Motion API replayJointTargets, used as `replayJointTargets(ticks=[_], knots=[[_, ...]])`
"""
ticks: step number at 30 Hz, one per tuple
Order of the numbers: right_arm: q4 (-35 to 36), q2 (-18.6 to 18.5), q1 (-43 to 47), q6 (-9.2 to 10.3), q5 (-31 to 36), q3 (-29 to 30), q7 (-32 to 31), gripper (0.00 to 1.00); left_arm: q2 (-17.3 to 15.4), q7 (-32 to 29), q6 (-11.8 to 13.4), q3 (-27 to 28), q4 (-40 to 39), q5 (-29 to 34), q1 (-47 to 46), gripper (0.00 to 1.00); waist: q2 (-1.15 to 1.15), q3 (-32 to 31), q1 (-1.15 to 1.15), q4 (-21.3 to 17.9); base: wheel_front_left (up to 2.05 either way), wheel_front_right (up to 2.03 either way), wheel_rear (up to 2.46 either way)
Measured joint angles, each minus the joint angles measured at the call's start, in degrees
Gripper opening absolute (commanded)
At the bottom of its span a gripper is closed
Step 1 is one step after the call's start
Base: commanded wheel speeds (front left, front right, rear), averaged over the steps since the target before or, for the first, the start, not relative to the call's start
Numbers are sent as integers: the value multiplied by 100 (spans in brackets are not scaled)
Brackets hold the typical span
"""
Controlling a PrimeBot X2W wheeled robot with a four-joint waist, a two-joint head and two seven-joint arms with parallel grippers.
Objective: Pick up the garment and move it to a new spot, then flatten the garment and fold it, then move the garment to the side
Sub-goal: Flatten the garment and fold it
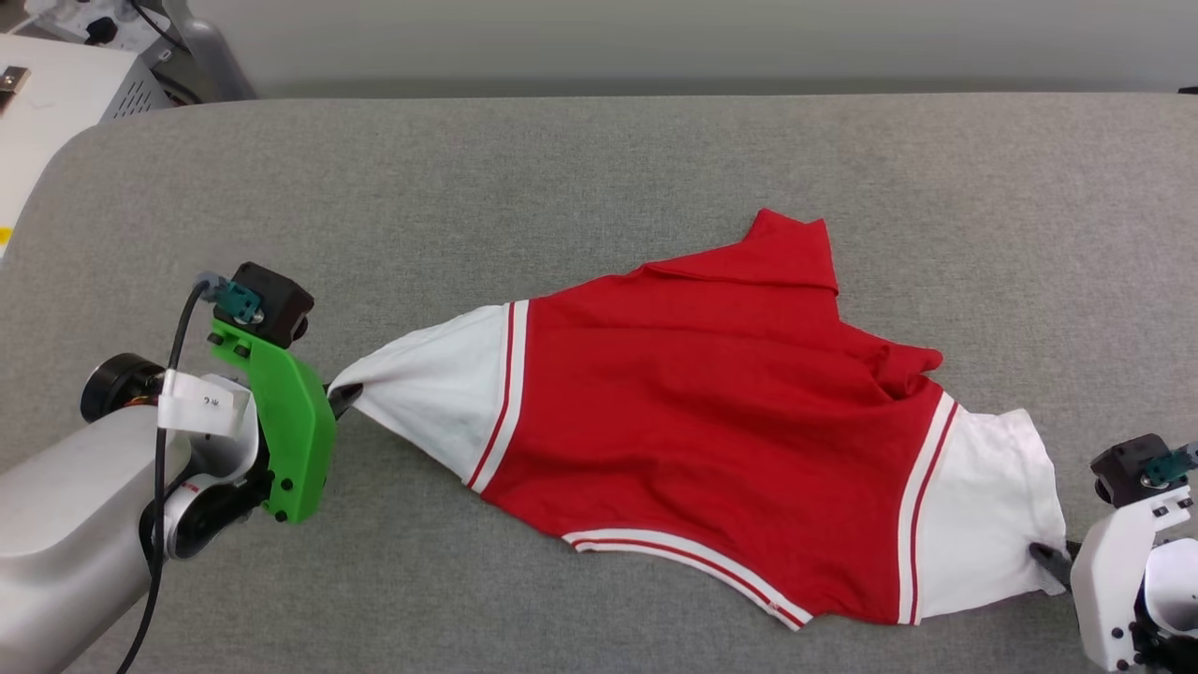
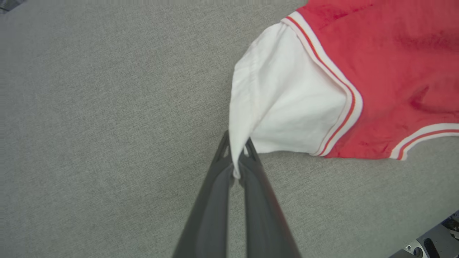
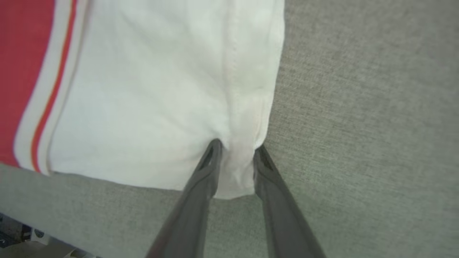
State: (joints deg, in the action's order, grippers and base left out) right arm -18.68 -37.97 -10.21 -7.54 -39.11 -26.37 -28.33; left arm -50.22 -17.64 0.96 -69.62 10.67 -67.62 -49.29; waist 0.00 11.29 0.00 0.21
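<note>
The garment [image 1: 711,412], a red T-shirt with white sleeves and striped trim, lies stretched across the grey padded surface [image 1: 599,159]. My left gripper [image 1: 339,398] is at its left end, shut on the edge of the left white sleeve. In the left wrist view the garment [image 2: 376,53] runs down into my pinched left gripper [image 2: 236,154]. My right gripper [image 1: 1048,560] is at the lower corner of the right white sleeve. In the right wrist view my right gripper [image 3: 236,148] has its fingers apart, straddling the hem corner of the garment [image 3: 143,89], with cloth between them.
The grey surface extends well beyond the shirt toward the back and the left. A white cabinet [image 1: 56,94] with cables stands past the surface's far left corner. The front edge of the surface runs just below the right sleeve [image 3: 53,200].
</note>
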Motion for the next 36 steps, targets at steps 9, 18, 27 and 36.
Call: replayJointTargets(ticks=[9, 18, 27, 36], knots=[[605, -80, 59, 1, -488, 345, 795, 0, -112, 479, -78, 197, -380, -142, 143, 0, 0, -433, 0, -28, 0, 0, 0], [1878, -276, 188, 1, -523, 1549, 984, 0, -397, 1048, -69, 646, -1299, 47, -26, 0, 0, -781, 0, -49, 0, 0, 0], [3051, -178, -176, 1, -492, 2568, 789, 0, -302, 1551, -23, 1211, -1685, 277, -798, 0, 0, -937, 0, -65, 0, 0, 0], [3326, -98, -1637, 1, -392, 2833, 742, 0, 325, 1833, -78, 1568, -1276, 712, -1777, 0, 0, -833, 0, -84, 0, 0, 0]])
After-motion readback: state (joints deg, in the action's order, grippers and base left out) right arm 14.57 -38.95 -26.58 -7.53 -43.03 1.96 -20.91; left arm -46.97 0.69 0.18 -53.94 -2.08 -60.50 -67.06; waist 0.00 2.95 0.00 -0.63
